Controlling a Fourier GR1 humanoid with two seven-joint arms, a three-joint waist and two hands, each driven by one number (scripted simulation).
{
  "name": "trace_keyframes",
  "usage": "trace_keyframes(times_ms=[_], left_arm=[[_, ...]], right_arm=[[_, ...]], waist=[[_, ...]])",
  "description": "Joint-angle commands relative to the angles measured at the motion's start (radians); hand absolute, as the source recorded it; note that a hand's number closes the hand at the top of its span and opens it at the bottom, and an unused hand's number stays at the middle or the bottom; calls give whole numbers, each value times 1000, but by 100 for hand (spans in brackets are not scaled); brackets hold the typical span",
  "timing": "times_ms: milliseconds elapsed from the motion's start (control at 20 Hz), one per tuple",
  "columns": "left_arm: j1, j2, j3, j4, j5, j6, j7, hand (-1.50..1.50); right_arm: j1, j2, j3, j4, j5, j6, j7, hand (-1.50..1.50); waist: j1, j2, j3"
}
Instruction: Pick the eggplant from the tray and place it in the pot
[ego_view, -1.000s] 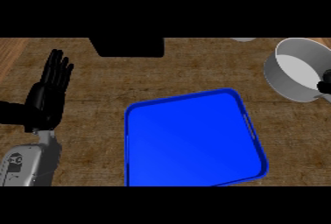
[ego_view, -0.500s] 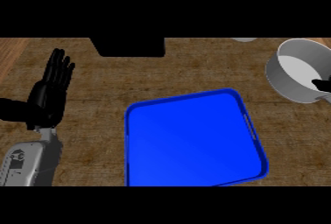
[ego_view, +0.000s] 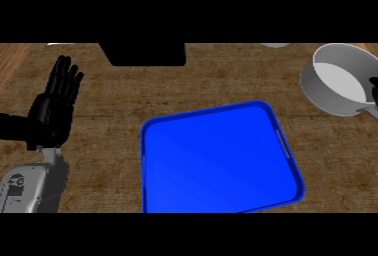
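Observation:
The blue tray (ego_view: 221, 200) lies in the middle of the counter, and I see nothing on it. The grey pot (ego_view: 325, 87) stands at the upper right, its handle running off the right edge. No eggplant shows anywhere in the head view. My left hand (ego_view: 52, 107) rests open at the far left with its fingers pointing up, well away from the tray. Of my right hand (ego_view: 373, 86) only a small black bit shows at the right edge, over the pot's rim.
A black block (ego_view: 144, 54) sits at the counter's far edge, above the tray. A pale object (ego_view: 275, 45) peeks in at the top right. Brown counter surface lies bare between the tray, the pot and my left hand.
The black bit of my right hand over the pot has shrunk toward the right edge. The left hand, tray and pot have stayed where they were.

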Motion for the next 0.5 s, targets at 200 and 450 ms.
trace_keyframes(times_ms=[200,450], left_arm=[[2,35,36,-32,37,-32,41,0],[-22,-12,12,36,-18,17,-30,0]], right_arm=[[215,44,-108,-235,-230,-9,-194,-150],[382,45,-187,-383,-387,106,-296,-150]], waist=[[-5,-1,0],[-17,-1,0]])
